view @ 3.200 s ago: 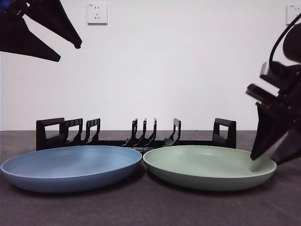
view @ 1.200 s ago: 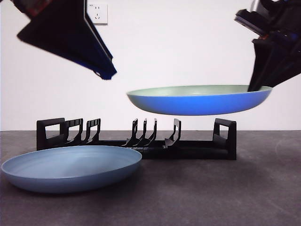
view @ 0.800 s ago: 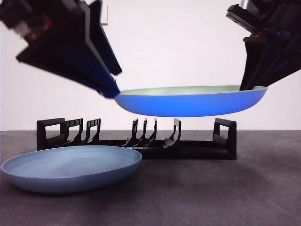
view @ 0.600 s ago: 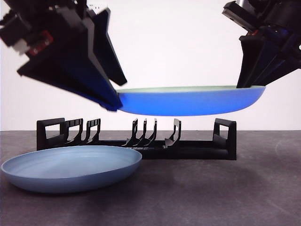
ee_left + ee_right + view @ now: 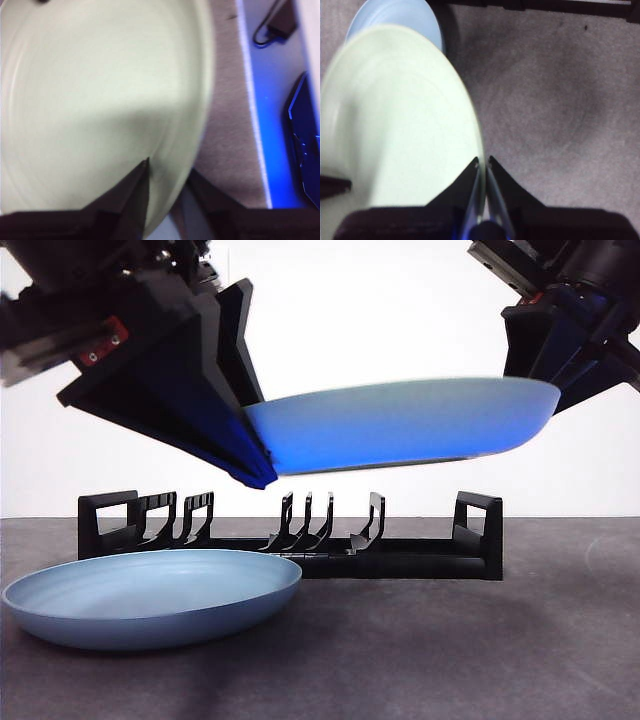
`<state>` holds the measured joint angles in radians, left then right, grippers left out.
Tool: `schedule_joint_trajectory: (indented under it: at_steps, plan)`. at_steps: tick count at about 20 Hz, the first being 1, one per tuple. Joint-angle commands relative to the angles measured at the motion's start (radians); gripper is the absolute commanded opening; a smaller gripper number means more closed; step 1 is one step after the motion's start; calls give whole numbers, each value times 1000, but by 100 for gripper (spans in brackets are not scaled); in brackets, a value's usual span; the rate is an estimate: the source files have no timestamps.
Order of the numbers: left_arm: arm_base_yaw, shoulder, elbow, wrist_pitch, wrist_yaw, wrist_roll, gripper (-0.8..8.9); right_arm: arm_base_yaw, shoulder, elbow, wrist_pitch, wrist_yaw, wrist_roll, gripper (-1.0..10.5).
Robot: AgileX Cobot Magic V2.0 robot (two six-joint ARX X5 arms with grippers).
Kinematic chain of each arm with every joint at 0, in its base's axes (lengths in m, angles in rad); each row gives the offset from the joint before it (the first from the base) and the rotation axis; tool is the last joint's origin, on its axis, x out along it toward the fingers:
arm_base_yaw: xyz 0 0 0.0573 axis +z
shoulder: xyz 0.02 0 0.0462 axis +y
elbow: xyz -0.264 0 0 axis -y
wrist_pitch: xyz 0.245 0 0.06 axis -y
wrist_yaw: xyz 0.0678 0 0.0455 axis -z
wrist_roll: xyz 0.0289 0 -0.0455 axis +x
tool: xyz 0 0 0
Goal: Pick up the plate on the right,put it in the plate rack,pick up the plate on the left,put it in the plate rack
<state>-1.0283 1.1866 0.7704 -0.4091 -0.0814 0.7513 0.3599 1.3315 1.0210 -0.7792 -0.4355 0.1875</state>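
Pale green round plastic plate [image 5: 400, 430] was airborne above the long black pronged plate rack [image 5: 290, 535], nothing slotted yet. My right end effector [image 5: 483, 162] pinched one rim, left end effector [image 5: 167, 172] straddled the opposite rim, grip unclear. Light blue round plate [image 5: 150, 595] sat untouched on the tabletop at the left, in front of the rack.

green plate [image 5: 100, 100] motion-blurred, edge-cropped in both wrist views

No readable text, label, brand, number or sign in any view: none legible on plates, rack, grippers or wall.
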Motion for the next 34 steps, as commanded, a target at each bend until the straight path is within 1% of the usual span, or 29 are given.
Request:
schedule_joint_trajectory:
  at_steps: [1,3,5,6,8,9,10,11,13,17,18,20,22,23,25,28,34]
  plan:
    - [-1,2,-3,11,-14,-40,-13,1,2,3,0,-6,-6,-12]
    - [-11,2,-3,12,-14,-40,-13,1,2,3,3,-4,-17,12]
    - [-18,2,-3,12,-14,-40,-13,0,2,5,12,-2,-29,12]
    - [-21,2,-3,12,-14,-40,-12,0,2,7,17,1,-34,36]
    - [-26,2,-3,12,-16,-44,-12,-1,2,19,24,18,-48,167]
    - [-28,2,-3,13,-16,-48,-12,-1,2,34,31,47,-48,267]
    - [-29,2,-3,15,-18,-53,-9,-1,2,48,38,74,-47,293]
    - [-31,2,-3,21,-20,-69,-9,-1,-2,67,44,98,-48,292]
    - [-31,2,-2,42,-21,-126,-9,-5,-27,82,95,119,-47,289]
    - [-19,-1,41,79,-32,-280,-9,-8,-113,82,291,138,-40,284]
    - [-5,-1,60,90,-50,-318,-9,-12,-133,82,334,159,-31,284]
    - [41,-1,96,104,-62,-401,-9,-15,-164,82,394,189,-27,283]
    - [116,-1,130,105,-52,-484,-9,-18,-187,82,412,217,-24,283]
    - [161,-1,142,108,-39,-512,-9,-21,-193,82,412,230,-24,282]
    - [256,-1,154,137,18,-548,-9,-27,-194,82,410,236,-24,282]
    - [434,-1,154,221,214,-629,-9,-27,-194,82,406,236,-24,281]
    - [640,0,154,320,445,-736,-9,-27,-194,82,406,236,-24,281]
